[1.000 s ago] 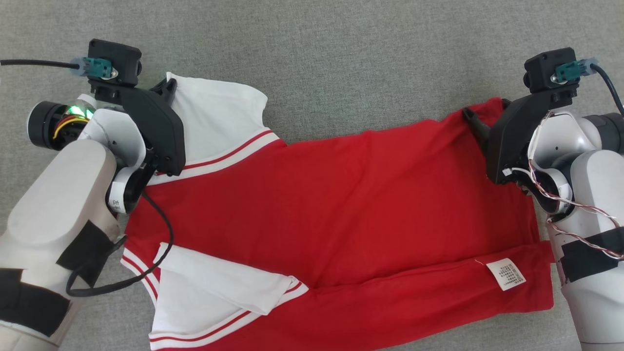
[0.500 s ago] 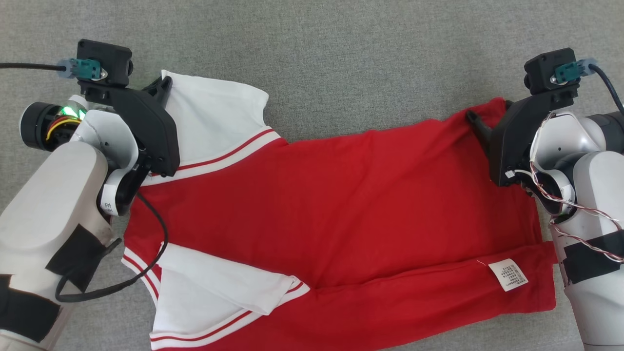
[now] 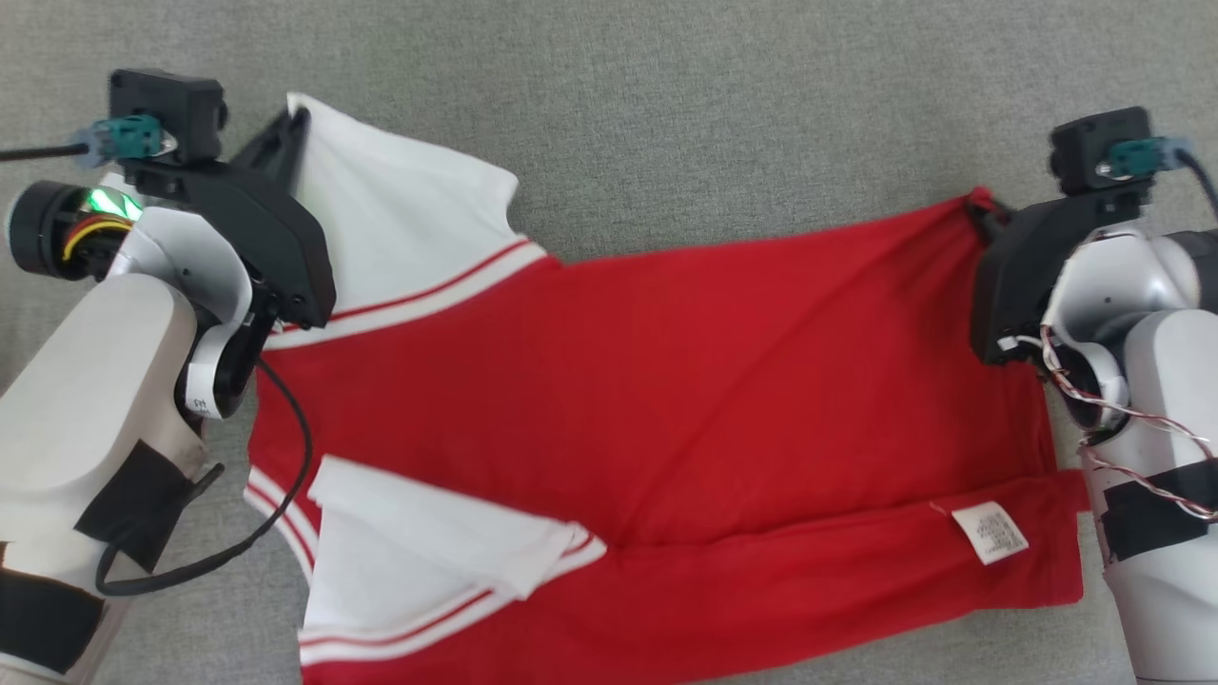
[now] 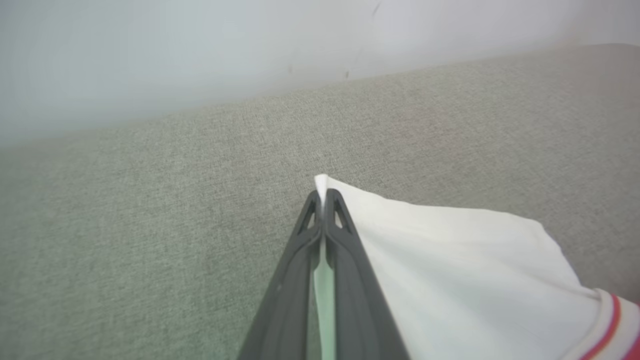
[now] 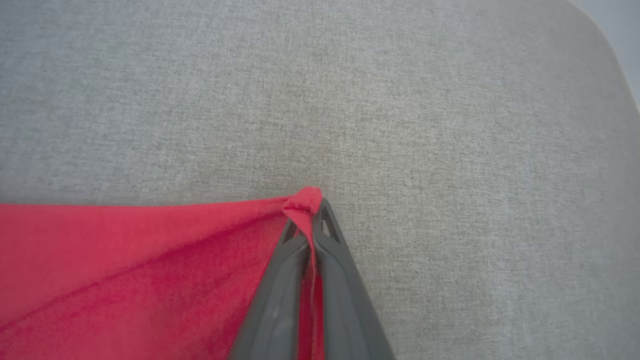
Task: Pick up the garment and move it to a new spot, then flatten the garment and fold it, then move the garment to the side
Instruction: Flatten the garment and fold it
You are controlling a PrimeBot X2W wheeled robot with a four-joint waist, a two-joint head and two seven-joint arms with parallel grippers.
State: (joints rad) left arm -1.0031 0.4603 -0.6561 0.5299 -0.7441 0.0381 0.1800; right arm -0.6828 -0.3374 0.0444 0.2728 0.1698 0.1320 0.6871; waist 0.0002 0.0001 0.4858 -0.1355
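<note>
My left claw (image 3: pixel 288 124) pinches the white sleeve (image 3: pixel 400 219) at upper left and my right claw (image 3: pixel 982 207) pinches the garment's (image 3: pixel 666 381) red upper-right corner, likely to stretch it flat across the grey fabric surface (image 3: pixel 666 95).

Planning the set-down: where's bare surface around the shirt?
Free: the wide band of grey fabric surface beyond the shirt, between left gripper and right gripper, both shut on its corners. Crowded: both sides, taken by arms; near edge, covered by shirt.
</note>
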